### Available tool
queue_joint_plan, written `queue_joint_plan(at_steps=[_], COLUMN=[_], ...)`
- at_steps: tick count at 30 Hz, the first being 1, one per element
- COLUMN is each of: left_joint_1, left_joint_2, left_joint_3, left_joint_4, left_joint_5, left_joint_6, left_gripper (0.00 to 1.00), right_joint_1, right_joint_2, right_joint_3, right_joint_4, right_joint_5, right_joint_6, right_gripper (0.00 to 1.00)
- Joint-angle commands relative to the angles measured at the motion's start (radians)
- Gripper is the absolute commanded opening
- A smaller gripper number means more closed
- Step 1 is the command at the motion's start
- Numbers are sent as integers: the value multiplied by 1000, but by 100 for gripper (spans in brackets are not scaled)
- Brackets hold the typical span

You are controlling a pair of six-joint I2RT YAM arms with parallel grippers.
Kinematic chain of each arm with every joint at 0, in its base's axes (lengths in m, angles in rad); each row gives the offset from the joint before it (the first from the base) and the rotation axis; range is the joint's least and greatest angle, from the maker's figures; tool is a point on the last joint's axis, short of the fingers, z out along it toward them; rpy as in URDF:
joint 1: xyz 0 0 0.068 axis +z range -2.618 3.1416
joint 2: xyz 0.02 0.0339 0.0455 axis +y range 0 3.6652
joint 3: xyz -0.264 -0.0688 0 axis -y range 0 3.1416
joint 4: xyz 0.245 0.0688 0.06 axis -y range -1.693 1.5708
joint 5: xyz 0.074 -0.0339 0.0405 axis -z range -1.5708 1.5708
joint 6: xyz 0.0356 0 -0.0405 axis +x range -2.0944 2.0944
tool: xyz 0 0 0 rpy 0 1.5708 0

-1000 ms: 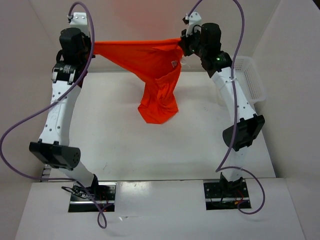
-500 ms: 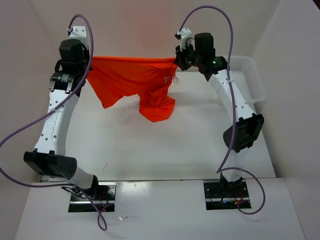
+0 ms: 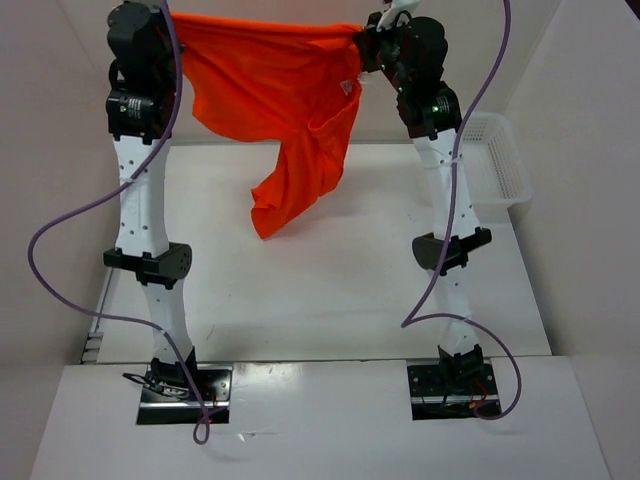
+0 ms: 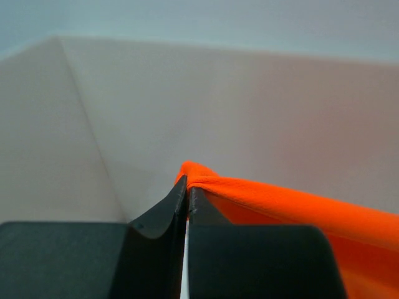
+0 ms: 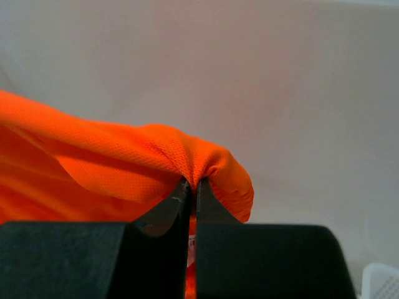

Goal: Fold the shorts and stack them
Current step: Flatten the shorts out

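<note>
The orange shorts [image 3: 275, 95] hang stretched between my two raised grippers, high above the table at the back. My left gripper [image 3: 168, 22] is shut on the left corner of the waistband, seen pinched in the left wrist view [image 4: 188, 184]. My right gripper [image 3: 362, 42] is shut on the right corner, seen pinched in the right wrist view [image 5: 193, 185]. One leg [image 3: 290, 195] dangles down to the left above the table. A small white label [image 3: 349, 88] shows near the right corner. The white drawstring is visible just below the right gripper.
A white mesh basket [image 3: 500, 160] stands at the table's right edge, its corner also showing in the right wrist view [image 5: 381, 280]. The white table [image 3: 330, 290] lies below the shorts. White walls enclose the back and sides.
Both arms have risen and straightened, lifting the shorts higher. The cloth has spread wider between the grippers and the hanging leg has swung to the left.
</note>
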Motion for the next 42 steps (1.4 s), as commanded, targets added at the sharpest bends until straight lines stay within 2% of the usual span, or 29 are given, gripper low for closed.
queue_joint_plan(at_steps=[1, 4, 5, 7, 8, 10, 12, 13, 14, 15, 16, 17, 19, 20, 23, 24, 27, 33, 34, 36, 38, 39, 40, 42], left_joint_1=[-14, -5, -5, 7, 7, 7, 7, -25, -48, -75, -126, -126, -126, -126, -126, -126, -117, -93, -83, -83, -74, -62, -62, -36], left_joint_2=[-36, -88, -106, -125, -149, -189, -313, -463, -548, -632, -753, -792, -864, -889, -990, -1016, -1038, -1081, -1081, -1090, -1090, -1099, -1099, -1108], left_joint_3=[48, 20, 20, -13, -38, -198, -416, -746, -935, -1118, -1384, -1468, -1587, -1707, -1874, -1953, -2037, -2156, -2169, -2193, -2205, -2206, -2216, -2230], left_joint_4=[-89, -217, -307, -385, -456, -498, -452, -318, -229, -143, -40, -39, -90, -100, -111, -122, -122, -102, -102, -102, -102, -102, -102, -91], left_joint_5=[-18, 72, 120, 220, 254, 332, 361, 343, 309, 267, 184, 167, 177, 186, 218, 219, 194, 101, 100, 90, 79, 79, 79, 68], left_joint_6=[5, 5, 5, 5, 5, 5, 5, 5, 5, 5, 5, 5, 5, 5, 5, 5, 5, 5, 5, 5, 5, 5, 5, 5], left_gripper=[0, 0, 0, 0, 0, 0, 0, 0, 0, 0, 0, 0, 0, 0, 0, 0, 0, 0, 0, 0, 0, 0, 0, 0], right_joint_1=[17, 35, 52, 92, 107, 168, 204, 234, 251, 267, 277, 290, 299, 308, 349, 350, 389, 576, 601, 649, 649, 649, 649, 598], right_joint_2=[-37, -77, -89, -89, -89, -114, -189, -218, -285, -322, -357, -434, -514, -590, -649, -649, -619, -447, -447, -483, -560, -609, -719, -814], right_joint_3=[83, 83, 83, 72, 54, -82, -244, -320, -404, -587, -678, -862, -1050, -1227, -1470, -1509, -1561, -1287, -1287, -1375, -1476, -1588, -1639, -1733], right_joint_4=[-54, -172, -260, -366, -478, -532, -533, -533, -533, -533, -533, -514, -484, -464, -387, -352, -301, -269, -269, -240, -229, -229, -220, -211], right_joint_5=[140, 82, 73, 64, 63, 51, 37, 37, 37, 37, 28, 28, 17, 28, 42, 42, 53, 82, 82, 59, 48, 80, 91, 56], right_joint_6=[45, 13, 1, -18, -18, -57, -68, -68, -77, -77, -91, -91, -91, -102, -125, -151, -163, -185, -170, -151, -127, -117, -79, -30], right_gripper=[0, 0, 0, 0, 0, 0, 0, 0, 0, 0, 0, 0, 0, 0, 0, 0, 0, 0, 0, 37, 70, 74, 77, 78])
